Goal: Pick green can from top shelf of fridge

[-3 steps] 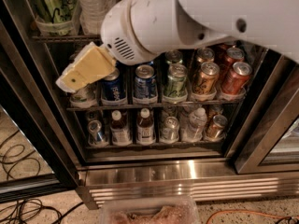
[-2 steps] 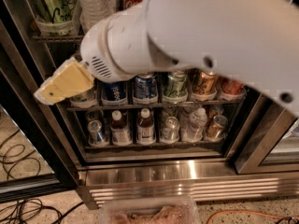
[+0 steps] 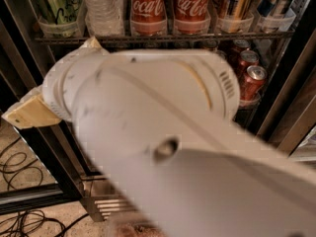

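The green can point(image 3: 54, 4), tall and pale green with black script, stands in a clear bin at the far left of the top shelf point(image 3: 163, 37) in the fridge point(image 3: 47, 154). My white arm point(image 3: 163, 132) fills most of the view and hides the lower racks. My gripper point(image 3: 25, 115) shows only as two tan pieces, one just below the top shelf and one at the left edge, well below the green can and in front of the fridge's black frame. It holds nothing that I can see.
On the top shelf, right of the green can, stand a water bottle point(image 3: 101, 6), two red Coca-Cola cans point(image 3: 146, 6) and more tall cans. Short red cans point(image 3: 252, 80) sit on the rack below at the right. Black cables point(image 3: 19, 221) lie on the floor at lower left.
The arm has swung closer to the camera and further left, now covering the middle and lower racks. The arm has moved lower so the top shelf shows more fully.
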Available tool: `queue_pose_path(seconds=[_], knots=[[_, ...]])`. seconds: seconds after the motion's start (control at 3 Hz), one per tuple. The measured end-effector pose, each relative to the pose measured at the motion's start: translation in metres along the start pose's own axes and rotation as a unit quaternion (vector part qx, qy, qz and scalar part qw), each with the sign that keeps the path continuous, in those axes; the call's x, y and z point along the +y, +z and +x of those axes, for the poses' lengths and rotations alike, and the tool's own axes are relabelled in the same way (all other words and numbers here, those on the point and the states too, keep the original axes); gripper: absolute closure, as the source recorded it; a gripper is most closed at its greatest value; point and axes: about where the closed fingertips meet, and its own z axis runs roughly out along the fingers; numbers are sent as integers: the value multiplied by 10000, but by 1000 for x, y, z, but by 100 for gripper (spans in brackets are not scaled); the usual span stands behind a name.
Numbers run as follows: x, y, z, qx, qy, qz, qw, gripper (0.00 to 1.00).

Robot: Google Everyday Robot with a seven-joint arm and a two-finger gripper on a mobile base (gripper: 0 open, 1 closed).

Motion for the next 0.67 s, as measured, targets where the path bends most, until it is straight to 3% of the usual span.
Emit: queue_pose_path(seconds=[0.33,0.67], knots=[[4,-7,-5,-253,164,622,9976,0],[4,-7,-5,-254,164,623,9976,0]])
